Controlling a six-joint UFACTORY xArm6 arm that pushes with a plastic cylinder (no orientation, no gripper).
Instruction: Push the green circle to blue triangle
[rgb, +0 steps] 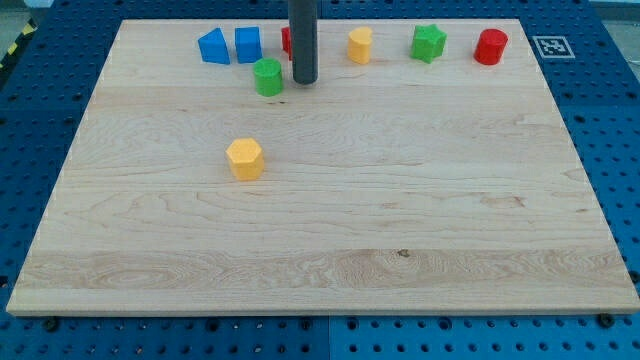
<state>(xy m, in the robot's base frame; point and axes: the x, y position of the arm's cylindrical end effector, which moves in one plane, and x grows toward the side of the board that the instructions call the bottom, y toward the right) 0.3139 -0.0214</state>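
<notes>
The rod's tip (305, 81) stands just right of the green circle (268, 77) at the desk's (400, 200) far edge, placed to shove it left toward the blue triangle (213, 47); there is no hand.

- A pale wooden tabletop (400, 250) filled most of the view, its grain running left to right.
- A blue pegboard (610, 120) with rows of holes lay under it.
- A black-and-white marker (551, 46) sat at the top right.
- Yellow-black tape (14, 50) showed at the top left.
</notes>
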